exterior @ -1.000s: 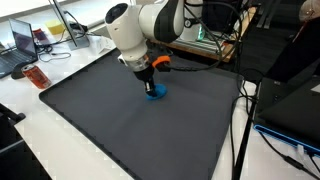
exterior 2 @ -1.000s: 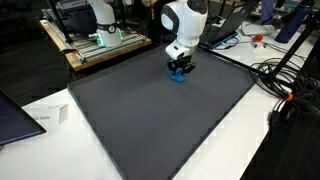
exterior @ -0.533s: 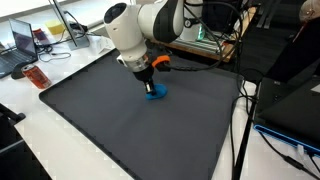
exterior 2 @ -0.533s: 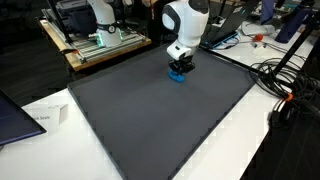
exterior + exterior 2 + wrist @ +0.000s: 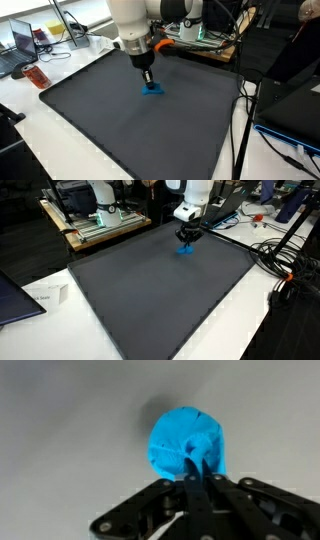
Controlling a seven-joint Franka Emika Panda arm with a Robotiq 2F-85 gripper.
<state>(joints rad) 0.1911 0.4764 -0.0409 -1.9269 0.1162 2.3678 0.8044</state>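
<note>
A crumpled bright blue cloth [image 5: 185,440] hangs from my gripper [image 5: 197,460], whose black fingers are shut on a fold at its edge. In both exterior views the blue cloth [image 5: 153,89] [image 5: 186,250] dangles just above the dark grey mat [image 5: 120,130] [image 5: 150,300], near the mat's far side. My gripper [image 5: 149,80] [image 5: 186,242] points straight down over it, with the white arm rising above. The wrist view shows a faint shadow on the mat beside the cloth.
Around the mat is a white table [image 5: 30,110]. A laptop [image 5: 22,45] and a red object [image 5: 37,77] lie beyond one mat edge. Cables [image 5: 285,270] trail off another side. A second robot base [image 5: 100,205] stands on a far bench, and a paper slip [image 5: 45,295] lies near a corner.
The fingers have closed on the blue cloth and the arm has risen, lifting the cloth off the mat.
</note>
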